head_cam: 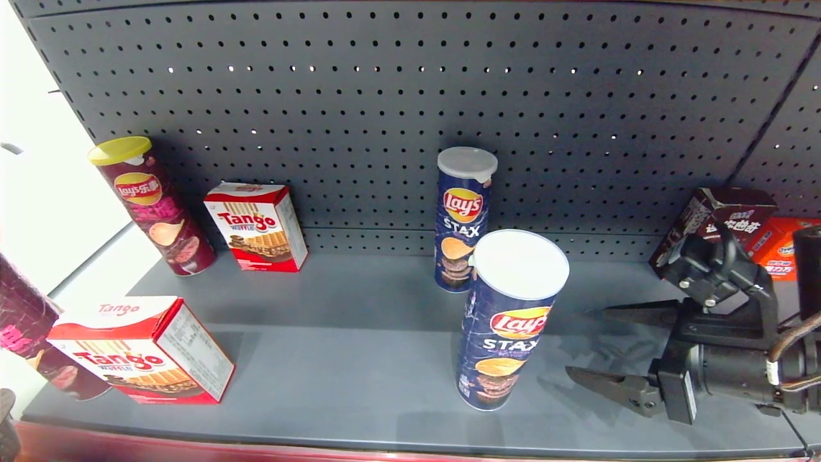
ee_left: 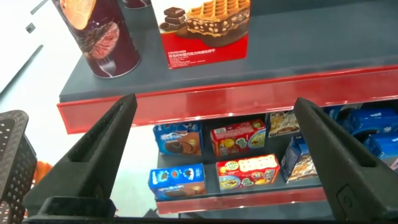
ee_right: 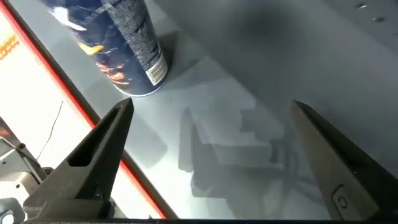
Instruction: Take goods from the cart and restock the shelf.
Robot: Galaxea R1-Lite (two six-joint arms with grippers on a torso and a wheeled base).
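The blue chip can (head_cam: 507, 321) stands upright near the front of the shelf (head_cam: 359, 333); the right gripper (head_cam: 585, 342) lies just beside it, jaws spread, not touching. The left gripper (ee_left: 214, 106), also spread, faces the shelf's red edge.

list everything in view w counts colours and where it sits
shelf: 1, grey, ahead
blue chip cans: 2, mid shelf, front can, rear can
maroon chip cans: 2, back-left can, left-edge can
wafer boxes: 2, red-white, back-left box, front-left box
brown box: 1, dark, back right
orange box: 1, far right
snack boxes: several, mixed colours, lower shelf
right gripper: 1, black, open, right of front can
left gripper: 1, black, open, facing shelf's red edge
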